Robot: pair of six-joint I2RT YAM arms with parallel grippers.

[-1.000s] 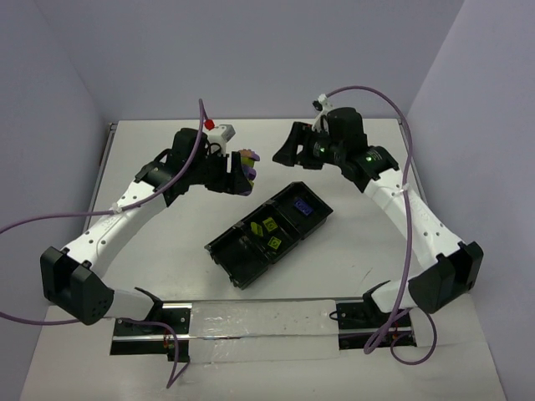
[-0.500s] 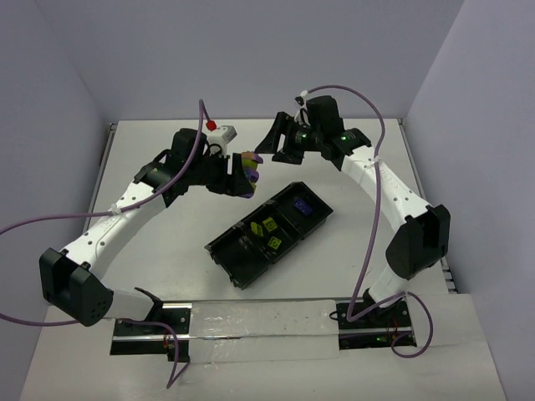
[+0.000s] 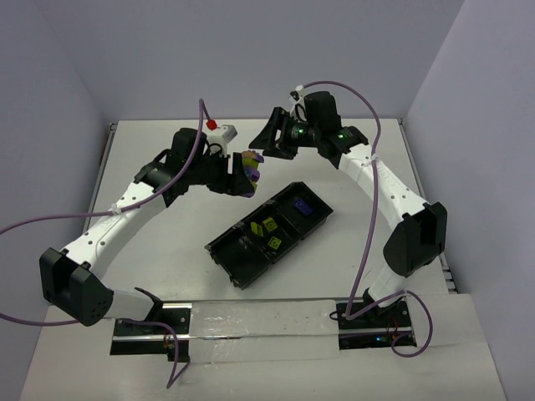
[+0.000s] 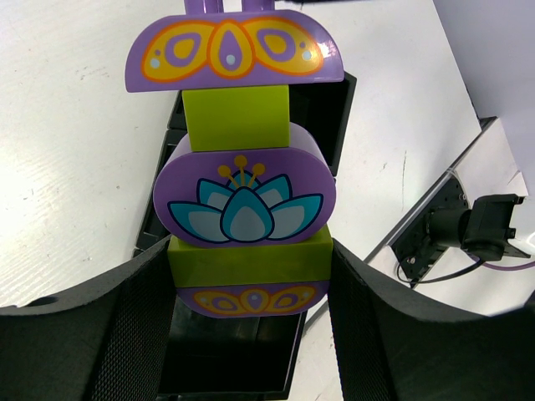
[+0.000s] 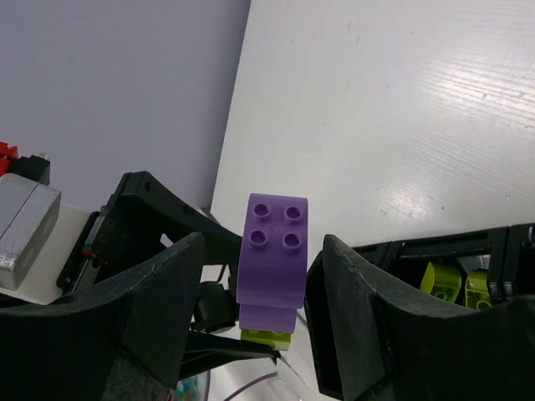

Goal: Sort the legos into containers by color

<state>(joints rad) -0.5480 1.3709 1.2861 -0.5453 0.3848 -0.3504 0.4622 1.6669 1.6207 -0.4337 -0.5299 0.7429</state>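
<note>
Overhead, both arms meet at one brick stack

From the top camera I see my left gripper in the upper middle of the frame. It is clamped on the lower end of the brick stack, which alternates purple and yellow-green. My right gripper is spread open with a finger on each side of the top purple brick; I cannot tell if it touches. Lower centre lies the black tray, with three yellow-green bricks in its middle compartment and one loose purple brick in the upper-right one.
</note>
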